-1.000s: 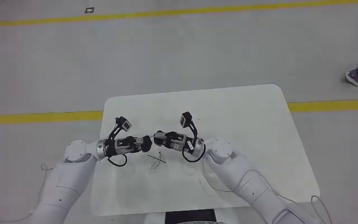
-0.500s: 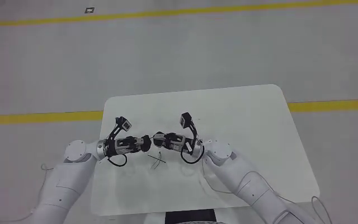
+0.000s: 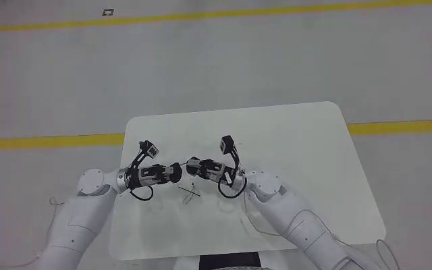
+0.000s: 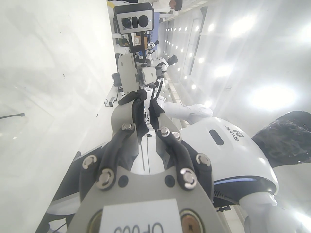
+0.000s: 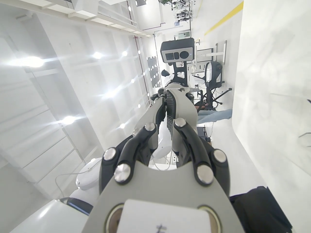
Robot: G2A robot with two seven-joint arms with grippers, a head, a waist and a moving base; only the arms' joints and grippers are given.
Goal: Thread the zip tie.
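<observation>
Evidently the zip tie point(image 3: 191, 192) is thin, dark, crossed.

The white table point(image 3: 304, 135), rounded at its corners, stands on a grey floor point(image 3: 202, 67) crossed by yellow lines point(image 3: 61, 141). Thin dark zip ties point(image 3: 191, 192) lie crossed on its top, toward the near edge.

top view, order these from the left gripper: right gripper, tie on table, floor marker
From the left gripper:
1. right gripper, alongside it
2. tie on table, nearer the robot
3. floor marker, on the far floor
</observation>
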